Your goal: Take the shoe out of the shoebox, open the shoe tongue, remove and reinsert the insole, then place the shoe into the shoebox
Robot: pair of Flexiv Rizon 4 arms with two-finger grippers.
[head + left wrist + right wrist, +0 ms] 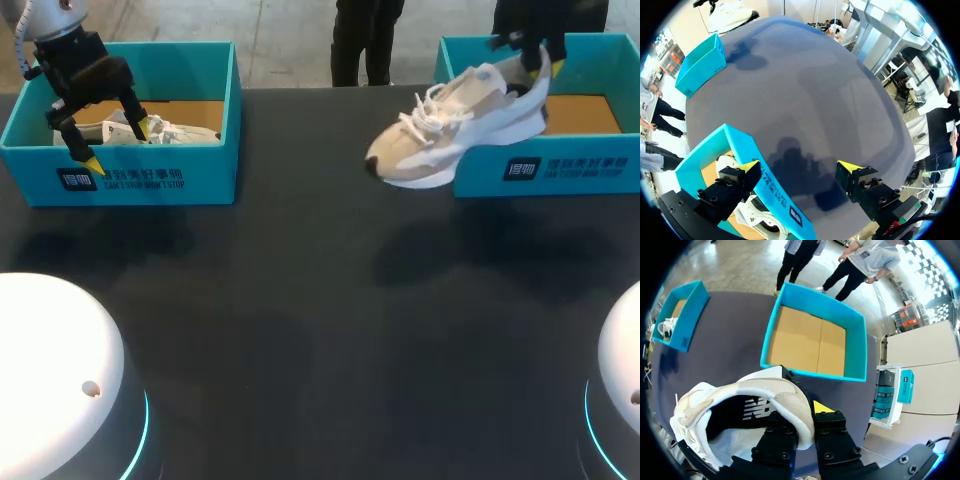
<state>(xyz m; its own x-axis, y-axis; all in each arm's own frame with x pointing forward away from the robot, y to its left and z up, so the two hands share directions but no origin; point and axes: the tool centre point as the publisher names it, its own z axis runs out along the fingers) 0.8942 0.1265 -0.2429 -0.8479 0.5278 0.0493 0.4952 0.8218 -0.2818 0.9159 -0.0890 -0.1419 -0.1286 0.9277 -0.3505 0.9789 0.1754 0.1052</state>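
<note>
A white and beige shoe (445, 125) hangs in the air over the table, just left of the empty right teal shoebox (560, 165). My right gripper (540, 62) is shut on its heel collar. In the right wrist view the gripper (807, 415) pinches the padded heel of the shoe (740, 405), with the box (812, 372) ahead. My left gripper (118, 146) is open and hangs above the front wall of the left teal shoebox (150, 175), which holds a second shoe (175, 131). One of its fingers (747, 170) is over that box (770, 185), above that shoe (757, 212).
The two boxes stand at the far left and far right of the dark table (300, 300). My arms' white round bases (50, 370) (625, 360) fill the near corners.
</note>
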